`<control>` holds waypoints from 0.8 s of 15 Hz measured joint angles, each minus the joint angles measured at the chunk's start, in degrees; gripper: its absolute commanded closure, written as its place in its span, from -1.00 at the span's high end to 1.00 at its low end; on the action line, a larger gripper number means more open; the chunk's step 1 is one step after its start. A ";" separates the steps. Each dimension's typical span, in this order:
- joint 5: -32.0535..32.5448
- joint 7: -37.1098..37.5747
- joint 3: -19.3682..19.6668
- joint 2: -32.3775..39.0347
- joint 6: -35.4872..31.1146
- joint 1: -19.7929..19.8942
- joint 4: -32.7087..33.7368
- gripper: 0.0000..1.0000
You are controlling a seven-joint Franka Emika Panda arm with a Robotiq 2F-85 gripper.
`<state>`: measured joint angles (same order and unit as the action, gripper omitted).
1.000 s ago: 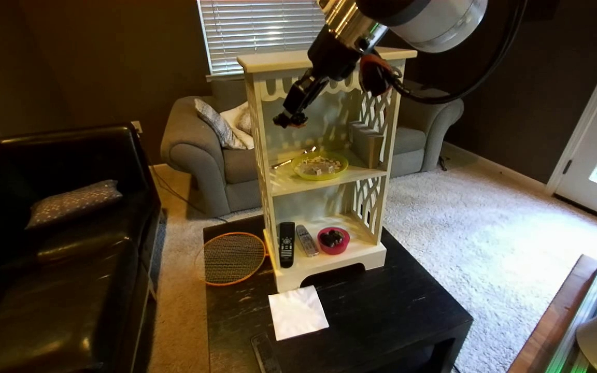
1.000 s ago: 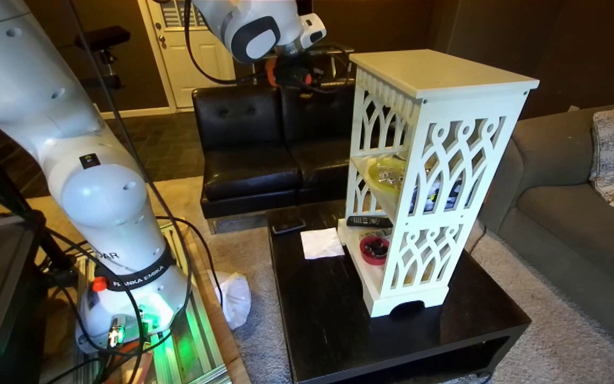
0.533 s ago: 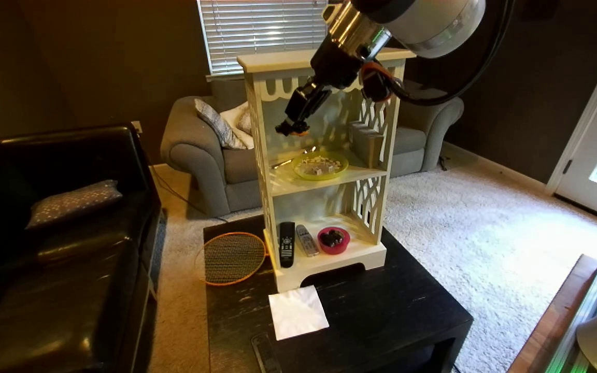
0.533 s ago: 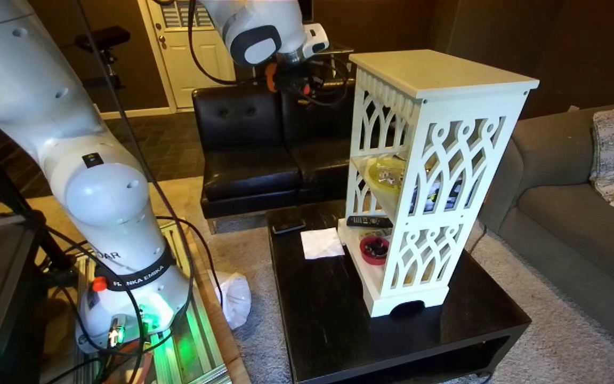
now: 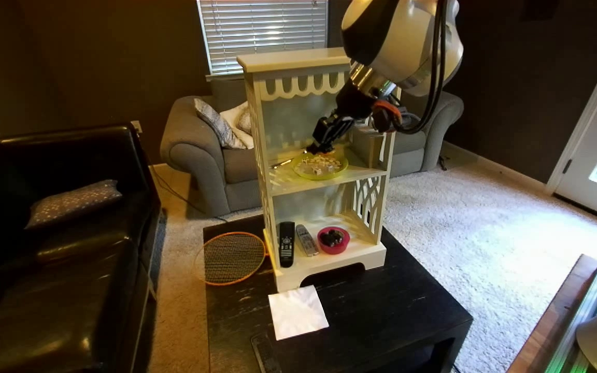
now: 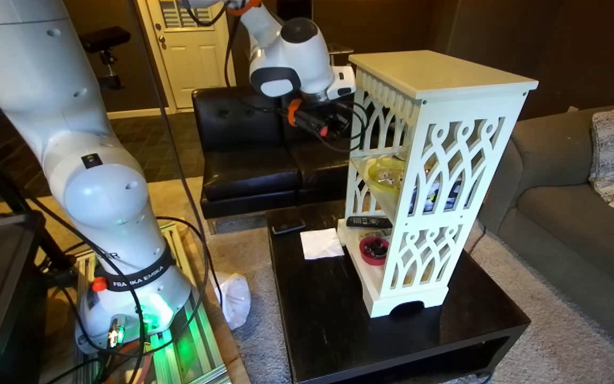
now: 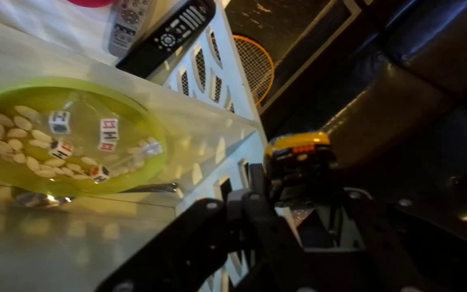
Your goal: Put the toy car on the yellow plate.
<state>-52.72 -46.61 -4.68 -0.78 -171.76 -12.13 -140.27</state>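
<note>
Yellow and black between fingers point(image 7: 258, 180): holding toy car point(image 7: 298, 160) clamped, higher than and apart from yellow plate point(image 7: 67, 84) | judged done: picking up | not yet placed | remaining: moving over yellow plate, lowering among lettered cubes point(image 7: 108, 134), letting go

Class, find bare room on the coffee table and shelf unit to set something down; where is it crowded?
In an exterior view, the coffee table is bare between white sheet and right edge; a smaller patch on the middle shelf separates yellow plate from left side panel. Crowded: the bottom shelf (black remote, silver remote, pink bowl).
</note>
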 measured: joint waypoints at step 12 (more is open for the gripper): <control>-3.94 0.09 1.94 12.30 -13.51 5.63 8.31 -0.35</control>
<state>-56.66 -46.53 -2.73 11.52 -185.27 -6.51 -131.96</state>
